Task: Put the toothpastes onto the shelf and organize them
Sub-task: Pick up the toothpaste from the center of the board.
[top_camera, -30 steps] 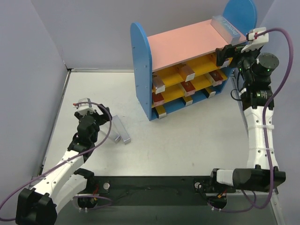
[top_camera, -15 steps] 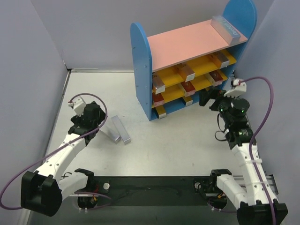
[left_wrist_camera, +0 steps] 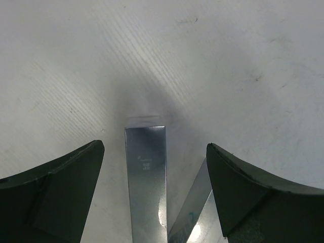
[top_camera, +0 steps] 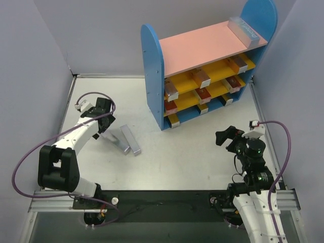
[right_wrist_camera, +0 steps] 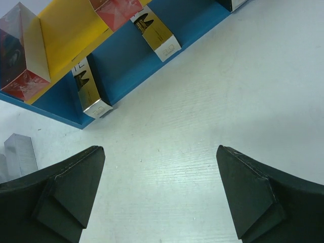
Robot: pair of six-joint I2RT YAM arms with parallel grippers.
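Two silver toothpastes lie side by side on the white table left of centre. My left gripper hangs just behind them, open. In the left wrist view one silver toothpaste runs between the fingers with gaps on both sides, and the other toothpaste lies beside the right finger. The shelf stands at the back right, with several toothpastes on its yellow boards and blue base and a silver one on the pink top. My right gripper is open and empty, low in front of the shelf.
Grey walls close in the table on the left, the back and the right. In the right wrist view the shelf's blue base holds gold-ended boxes. A red box sits on the yellow board above.
My right arm has drawn back from the shelf's top and come down to the front right of the table. My left wrist has come down and turned and now faces the two silver boxes.
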